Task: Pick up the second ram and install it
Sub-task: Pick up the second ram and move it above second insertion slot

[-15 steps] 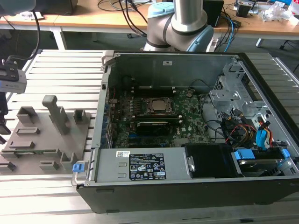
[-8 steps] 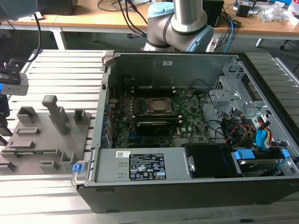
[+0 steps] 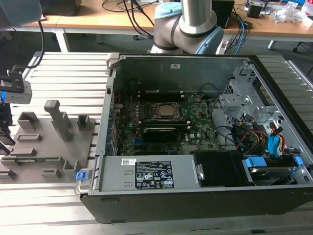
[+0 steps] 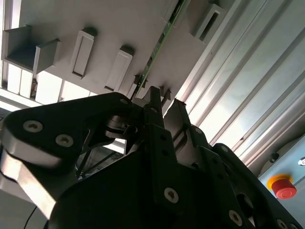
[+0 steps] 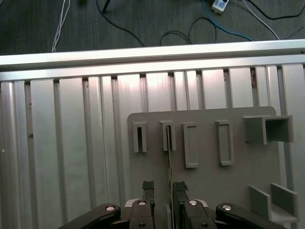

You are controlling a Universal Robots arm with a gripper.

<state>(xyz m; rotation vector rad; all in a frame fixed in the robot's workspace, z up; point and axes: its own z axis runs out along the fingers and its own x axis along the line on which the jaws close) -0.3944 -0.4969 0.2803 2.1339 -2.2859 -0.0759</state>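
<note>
The second ram [image 5: 168, 160] stands on edge in a slot of the grey holder tray [image 5: 238, 186], seen edge-on as a thin line. In the second wrist view the ram [image 4: 157, 47] is a narrow green strip running across the tray [image 4: 109, 24]. My gripper [image 5: 163, 188] is open just above the tray, one black finger on each side of the stick, which sits nearer one finger. In the exterior view the gripper [image 3: 4, 134] hangs over the tray [image 3: 49, 147] at the exterior view's left edge, and the green ram [image 3: 34, 159] lies low along the tray.
The open computer case [image 3: 195, 196] with its green motherboard [image 3: 195, 117] and CPU socket [image 3: 165, 111] lies to the exterior view's right of the tray. Both rest on a slatted aluminium table [image 5: 71, 143]. A red stop button [image 4: 285, 187] sits beside the table; cables [image 5: 181, 36] lie on the floor.
</note>
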